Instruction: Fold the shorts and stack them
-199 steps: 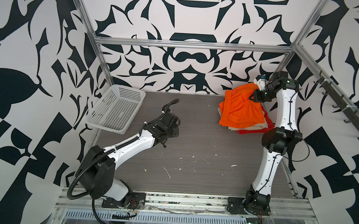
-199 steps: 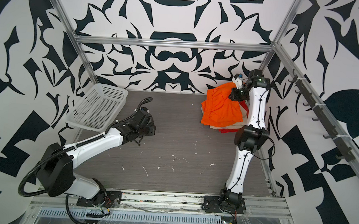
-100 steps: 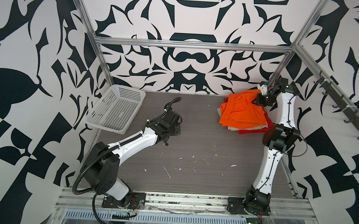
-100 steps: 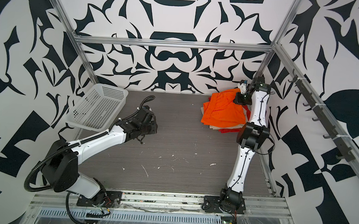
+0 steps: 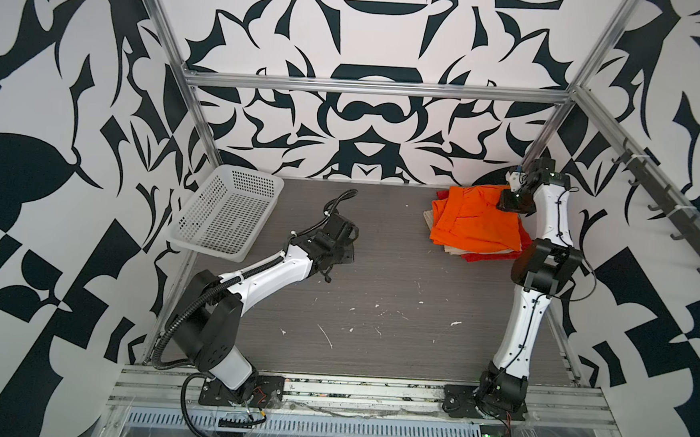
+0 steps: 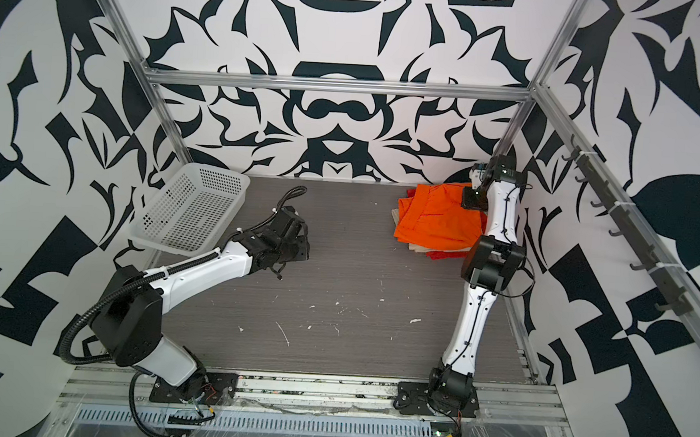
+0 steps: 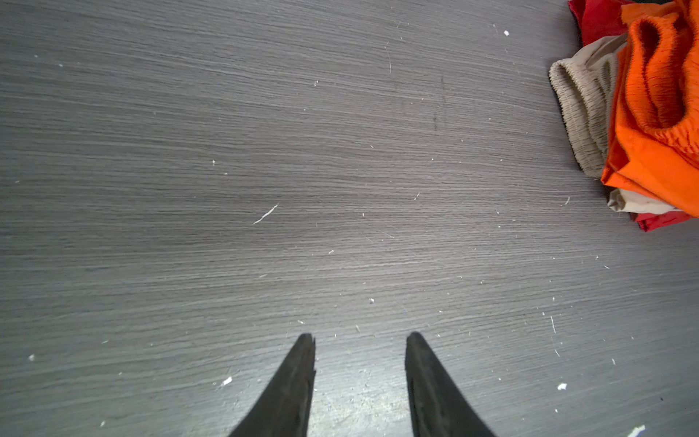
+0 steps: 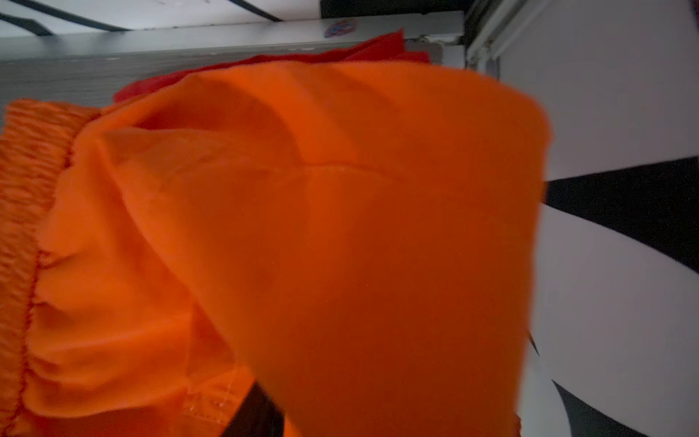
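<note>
1. A folded pair of bright orange fabric shorts [image 5: 475,223] tops a three-pair stack at about two o'clock on the dark grey wood-grain tabletop [image 5: 377,296], in both top views.
2. Beneath it lie a beige pair with a ribbed elastic waist [image 7: 582,113] and, at the bottom, a red pair [image 5: 483,257]. Their edges peek out at the stack's six and nine o'clock sides.
3. The right gripper [image 5: 511,202] sits at the two o'clock corner of the orange pair, close to the back-right frame post. In the right wrist view orange cloth fills most of the picture and covers all but a sliver of one dark finger [image 8: 257,412]; whether the jaws are parted or pinching the fabric cannot be told.
4. The left gripper [image 7: 359,336] hangs over bare tabletop just toward ten o'clock from the table's middle. Its two black fingers are spread, with nothing between them, and it is well apart from the stack.
5. A white perforated plastic basket [image 5: 250,182] rests tilted at ten o'clock, against the left wall.
</note>
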### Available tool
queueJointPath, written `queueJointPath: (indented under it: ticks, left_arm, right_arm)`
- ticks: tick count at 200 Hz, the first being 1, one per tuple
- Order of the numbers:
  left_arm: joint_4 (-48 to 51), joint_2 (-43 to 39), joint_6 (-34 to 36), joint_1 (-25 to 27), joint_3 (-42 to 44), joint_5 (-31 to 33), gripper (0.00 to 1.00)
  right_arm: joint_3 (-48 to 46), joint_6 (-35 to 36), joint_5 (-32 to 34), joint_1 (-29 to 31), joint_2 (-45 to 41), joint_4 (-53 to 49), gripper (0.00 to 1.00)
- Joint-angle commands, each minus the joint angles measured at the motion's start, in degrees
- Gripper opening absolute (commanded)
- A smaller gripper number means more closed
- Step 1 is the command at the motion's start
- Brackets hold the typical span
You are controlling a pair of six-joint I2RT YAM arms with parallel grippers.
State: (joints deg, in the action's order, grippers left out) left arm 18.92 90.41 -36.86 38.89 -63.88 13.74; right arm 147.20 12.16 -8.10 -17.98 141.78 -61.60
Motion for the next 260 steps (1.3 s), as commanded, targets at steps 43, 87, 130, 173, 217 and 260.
queueJointPath:
  ticks: [43,87,130,173,217,260]
  left_arm:
    - [0.8,-0.4,-1.0,0.0,-1.2,0.0,0.43]
    - [0.5,-1.9,-1.3,0.0,0.1,0.3,0.43]
    - [0.5,-3.4,-1.5,0.0,1.3,0.7,0.44]
    - [-0.4,-3.4,-2.2,0.0,1.9,-0.1,0.44]
    - [-0.3,-5.1,-2.6,0.0,2.9,0.2,0.43]
    - [-1.0,-7.4,-3.3,0.0,5.7,1.8,0.44]
  right_arm:
    - [-9.2,-3.7,8.7,0.0,-12.2,11.1,0.95]
    - [-27.7,-6.2,9.0,0.8,-26.0,23.1,0.99]
    - [-52.6,-6.2,7.0,7.3,-43.0,36.4,0.94]
    - [-62.2,-8.7,4.9,22.3,-45.8,41.5,0.9]
    - [-62.9,-15.7,0.3,26.7,-37.3,45.3,0.89]
    - [-58.1,-15.8,0.4,26.7,-28.7,41.7,0.88]
